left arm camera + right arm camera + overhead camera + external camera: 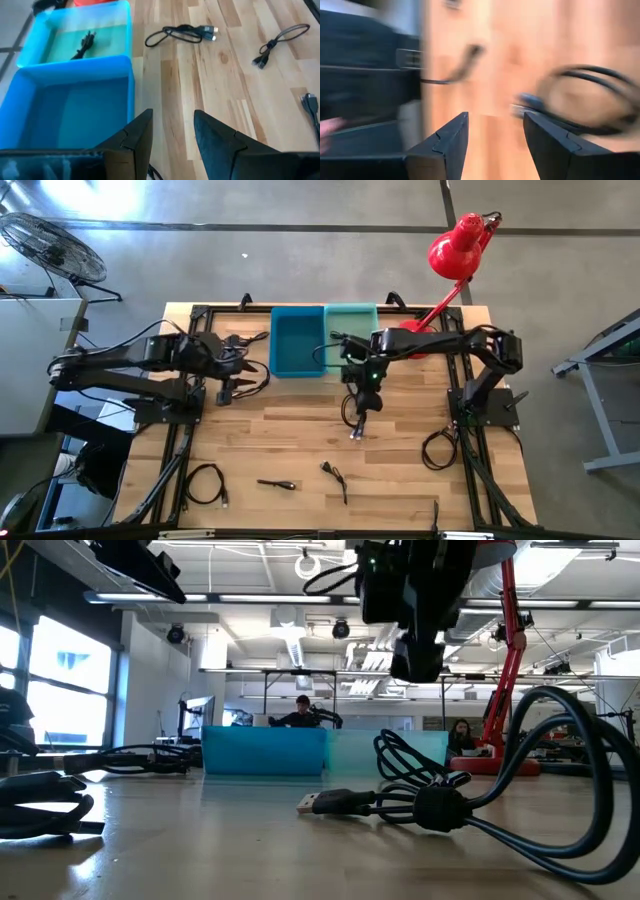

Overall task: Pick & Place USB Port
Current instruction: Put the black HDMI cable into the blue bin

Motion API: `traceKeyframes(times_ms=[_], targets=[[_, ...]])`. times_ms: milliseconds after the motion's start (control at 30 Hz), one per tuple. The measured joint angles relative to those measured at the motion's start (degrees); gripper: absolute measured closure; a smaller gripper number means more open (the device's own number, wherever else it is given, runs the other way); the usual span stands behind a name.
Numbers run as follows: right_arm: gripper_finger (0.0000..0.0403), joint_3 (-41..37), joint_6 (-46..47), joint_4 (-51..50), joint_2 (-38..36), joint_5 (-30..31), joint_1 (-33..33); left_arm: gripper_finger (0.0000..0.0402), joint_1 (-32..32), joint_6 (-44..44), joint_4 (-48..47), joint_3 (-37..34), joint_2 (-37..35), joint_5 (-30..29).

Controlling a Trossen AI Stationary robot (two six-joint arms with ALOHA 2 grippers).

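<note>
A coiled black USB cable lies on the wooden table, its plug pointing toward the table's near edge. My right gripper hangs open just above it, tilted downward; the blurred right wrist view shows the plug and loop beyond the fingertips. My left gripper is open with nothing between its fingers, beside the blue bin. A teal bin stands next to the blue one and has a black cable lying in it.
More black cables lie toward the near edge, and one by the right arm's base. A red desk lamp stands at the far right. Bare wood lies between the bins and the near cables.
</note>
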Motion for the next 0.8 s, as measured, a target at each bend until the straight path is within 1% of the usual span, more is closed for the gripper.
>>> traceKeyframes(times_ms=[167, 233, 300, 367, 567, 667, 800], targets=[[0.0222, 0.0, -1.05, -0.84, 0.0, 18.76, 4.12, 0.0261, 0.0, 0.02, -1.57, 0.0, 3.39, 1.38], [0.0222, 0.0, -1.82, -0.53, 0.0, 24.72, 6.28, 0.0261, 0.0, 0.02, -2.21, 0.0, 4.42, 1.38], [0.0222, -0.14, -2.65, 0.26, 0.0, 29.41, 8.58, 0.0261, 0.0, 0.01, -3.02, 0.0, 5.33, 1.43], [0.0222, -1.05, -2.75, 2.2, -0.02, 33.16, 10.48, 0.0261, 0.0, 0.0, -2.97, 0.0, 6.09, 1.42], [0.0222, -6.81, -2.45, 12.9, 0.0, 38.8, 13.59, 0.0261, 0.0, 0.0, -2.99, 0.0, 7.43, 1.4], [0.0222, -9.03, -2.57, 16.46, 0.0, 44.9, 14.2, 0.0261, 0.0, 0.0, -2.99, 0.0, 7.77, 1.73], [0.0222, -9.86, -5.7, 18.05, 0.0, 51.76, 14.38, 0.0261, 0.0, 0.0, -3.14, 0.0, 7.78, 2.38]])
